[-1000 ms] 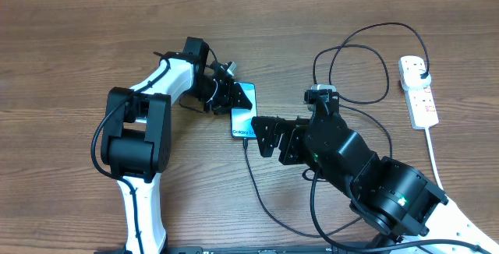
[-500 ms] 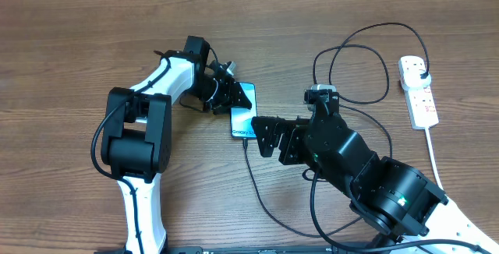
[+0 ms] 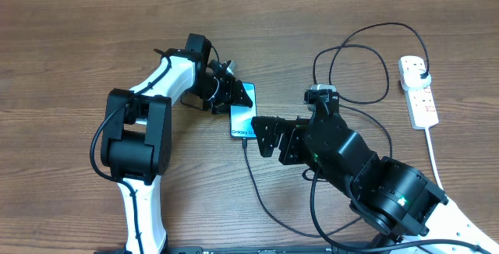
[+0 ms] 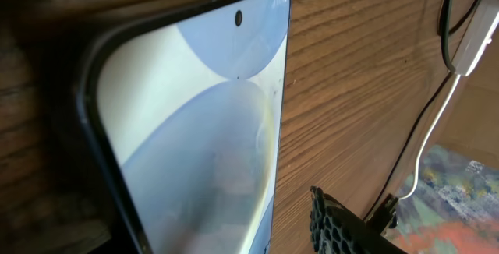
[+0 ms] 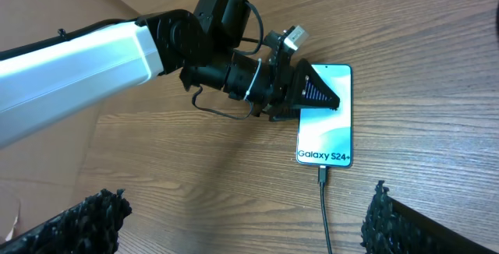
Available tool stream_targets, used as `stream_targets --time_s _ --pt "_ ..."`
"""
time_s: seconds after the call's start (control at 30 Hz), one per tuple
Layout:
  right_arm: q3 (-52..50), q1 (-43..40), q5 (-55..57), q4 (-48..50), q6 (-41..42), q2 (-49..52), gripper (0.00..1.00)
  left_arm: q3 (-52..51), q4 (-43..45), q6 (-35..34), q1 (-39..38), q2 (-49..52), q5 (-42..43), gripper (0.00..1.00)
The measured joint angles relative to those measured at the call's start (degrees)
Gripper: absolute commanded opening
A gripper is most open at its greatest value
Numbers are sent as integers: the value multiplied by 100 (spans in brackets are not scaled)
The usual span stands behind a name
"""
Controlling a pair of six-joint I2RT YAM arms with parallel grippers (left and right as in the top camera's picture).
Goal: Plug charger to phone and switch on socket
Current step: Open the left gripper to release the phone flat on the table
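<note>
Both arms (image 3: 168, 79) reach toward the phone (image 3: 244, 115); right tool (image 3: 260, 137) spread, left tool (image 3: 231, 94) unclear.

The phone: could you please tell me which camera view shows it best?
The right wrist view: nearly the whole phone lies face up, its Galaxy S24+ text readable and the charger cable meeting its lower edge. Overhead shows the phone small and partly covered. The left wrist view shows only its upper end, steeply angled.

- Brown wood-grain bench (image 3: 78, 36) under and all around left end effector (image 3: 236, 97), unevenly lit.
- Past bench edge, to that end effector's right: blurred multicoloured patch (image 4: 460, 203), orange and grey-green.
</note>
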Motion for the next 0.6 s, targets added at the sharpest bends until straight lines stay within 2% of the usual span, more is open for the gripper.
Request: stream_targets --time_s 0.17,0.3,0.33,0.37,0.4,0.6 --pt "0 0 -2 -2 -2 2 100 9 -22 0 0 -22 -70 56" --pt "0 0 0 0 2 2 100 13 -24 -2 -2 -28 -85 64" --pt "0 0 0 2 4 2 100 17 -26 -4 -7 -35 -94 73" --pt "0 0 0 -4 0 2 100 24 -31 -9 -9 -48 -114 89" --pt "0 0 0 -2 2 2 100 39 -46 -33 -11 -68 -107 100" --pt "0 0 0 -11 -2 2 100 136 -136 -87 -24 -216 -507 100"
